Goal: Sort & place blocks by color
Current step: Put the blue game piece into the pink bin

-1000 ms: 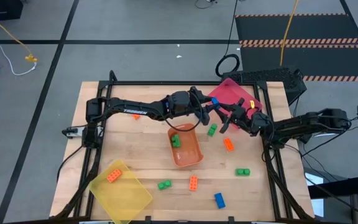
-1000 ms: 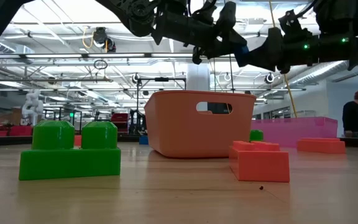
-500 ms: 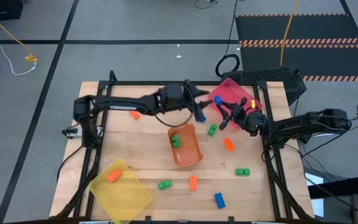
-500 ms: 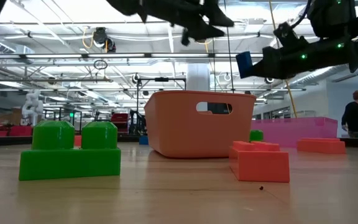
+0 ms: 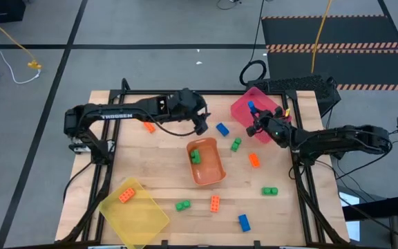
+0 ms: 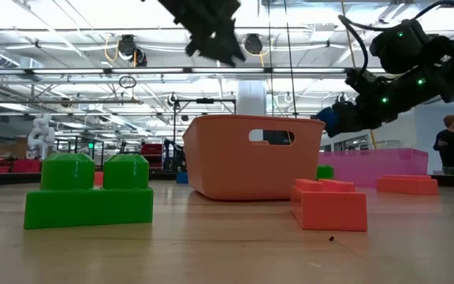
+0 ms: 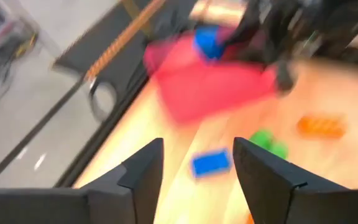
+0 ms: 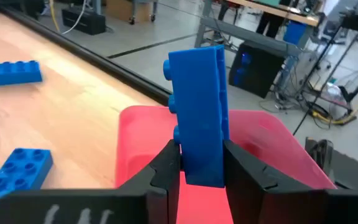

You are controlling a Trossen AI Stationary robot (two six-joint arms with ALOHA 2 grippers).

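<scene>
Standing on end between the two dark fingers (image 8: 163, 171) of the right gripper (image 5: 257, 119), a blue block (image 8: 199, 115) pinched at its lower part, studded face turned sideways, hanging over the pink tray (image 5: 244, 111) at the table's far right corner (in the low view, held up in the air (image 6: 329, 120) above that tray (image 6: 385, 166)). Reaching in from the right edge, the right arm bent low, wrist angled toward the tray. Lying flat on the wood just beside the tray, another blue block (image 5: 222, 128), with a green one (image 5: 235, 144) and an orange one (image 5: 254, 160) near it. Stretched across the far side of the table, the left arm, its gripper (image 5: 200, 123) up off the table beyond the orange tray (image 5: 209, 173), fingers (image 7: 145, 171) spread apart with nothing between them. Resting in that orange tray, a green block (image 5: 195, 156); in the yellow tray (image 5: 144, 214) at the near left corner, an orange block (image 5: 126, 196). Scattered along the near side: green (image 5: 182, 205), orange (image 5: 215, 203), blue (image 5: 244, 222) and green (image 5: 269, 191) blocks.
</scene>
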